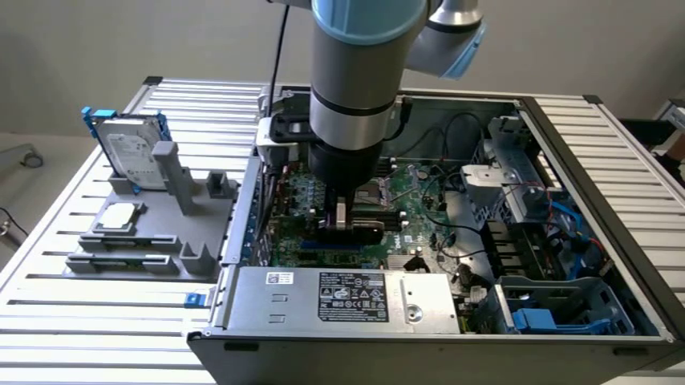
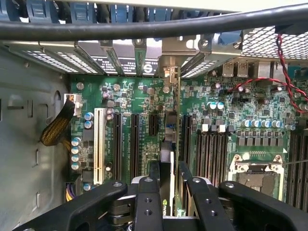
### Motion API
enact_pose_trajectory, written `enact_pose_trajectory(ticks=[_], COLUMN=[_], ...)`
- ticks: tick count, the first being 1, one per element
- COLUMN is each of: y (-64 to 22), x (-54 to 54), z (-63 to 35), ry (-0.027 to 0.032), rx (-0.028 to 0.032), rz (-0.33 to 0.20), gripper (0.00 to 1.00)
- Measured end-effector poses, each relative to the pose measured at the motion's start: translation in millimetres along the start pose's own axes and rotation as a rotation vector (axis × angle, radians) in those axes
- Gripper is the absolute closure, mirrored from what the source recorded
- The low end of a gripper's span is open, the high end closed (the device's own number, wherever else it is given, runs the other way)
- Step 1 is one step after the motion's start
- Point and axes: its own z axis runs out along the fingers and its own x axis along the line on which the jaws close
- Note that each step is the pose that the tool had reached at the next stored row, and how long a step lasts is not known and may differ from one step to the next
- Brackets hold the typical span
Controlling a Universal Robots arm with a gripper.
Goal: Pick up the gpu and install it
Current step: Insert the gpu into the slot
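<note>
Clearly, the exterior view gives the wide setting. The arm (image 1: 358, 80) reaches straight down into the open computer case (image 1: 599, 152), which lies on the slatted metal desk (image 1: 96, 321). Toward the exterior view's left, a gray holder (image 1: 188, 200) on the desk carries a hard drive (image 1: 134, 148) in a blue frame and a small square silver chip (image 1: 118, 215). A silver power supply (image 1: 342, 297) lies along the near side of the case.

The wrist view gives the close detail. The jaws are clenched on the gpu (image 2: 168, 159), with the black fingers (image 2: 147, 202) pressing its two faces. The card is seen edge-on and stands upright between them. It runs away from the camera to its silver end bracket (image 2: 169, 65), which sits at the rear wall of the case among the slot covers. Under the card is the green motherboard (image 2: 231, 110). The card stands between a short black slot (image 2: 152, 125) and a longer black slot (image 2: 185, 139). Whether its edge is already seated, I cannot tell.

On one side of the card, two long black slots (image 2: 118, 144) and a white slot (image 2: 99, 144) stand free. On the other side, the memory slots (image 2: 211, 154) are near, and the processor socket (image 2: 255, 173) lies beyond them. A thick black cable (image 2: 144, 26) crosses in front of the rear wall, apart from the card. A red-and-black twisted wire (image 2: 284, 72) lies over the board, well apart.
</note>
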Motion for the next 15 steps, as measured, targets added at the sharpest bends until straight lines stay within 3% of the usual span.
enact_pose_trajectory(ticks=[8,15], y=[0.0,-0.7], x=[0.0,0.0], z=[0.2,0.2], ry=[-0.0005,0.0003], rx=[-0.0147,-0.0201], rz=[-0.004,-0.023], gripper=[0.74,0.74])
